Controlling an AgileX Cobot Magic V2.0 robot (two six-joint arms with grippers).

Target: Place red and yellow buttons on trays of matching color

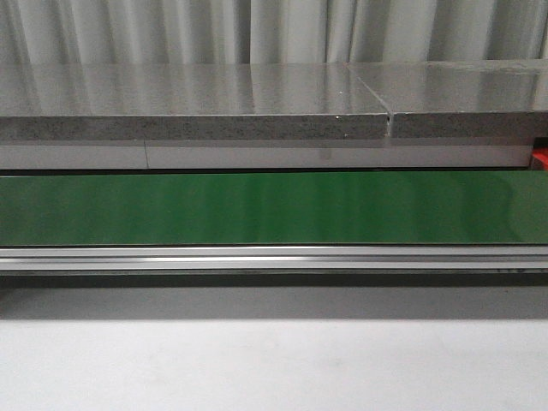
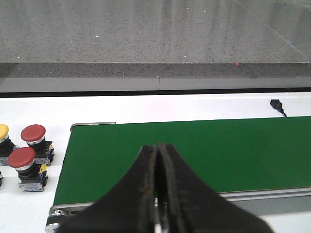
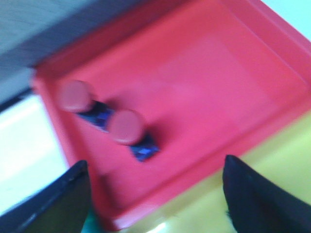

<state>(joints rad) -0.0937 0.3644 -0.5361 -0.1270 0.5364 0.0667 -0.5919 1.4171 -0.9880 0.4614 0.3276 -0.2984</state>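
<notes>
Two red buttons [image 3: 124,127] lie in the red tray [image 3: 233,73], at ten o'clock of its middle; the right gripper [image 3: 155,194] hovers wide open, empty; the left gripper [image 2: 158,194] is closed on nothing; more buttons [image 2: 22,162] wait at nine o'clock of the green belt [image 2: 194,155]; rigid, light, smooth-capped; probably best gripped across the body.

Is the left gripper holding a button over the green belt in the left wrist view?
No: the left gripper is closed on nothing, and the red buttons sit beside the green belt.

L gripper [image 2: 158,194]: fingers pressed together, no gap, nothing between; dark fingers meet in narrow wedge, pointing across green belt's near edge. R gripper [image 3: 155,194]: jaws spread wide, nothing held, hanging over red tray's near rim; view blurred. Neither arm visible in front view.
</notes>
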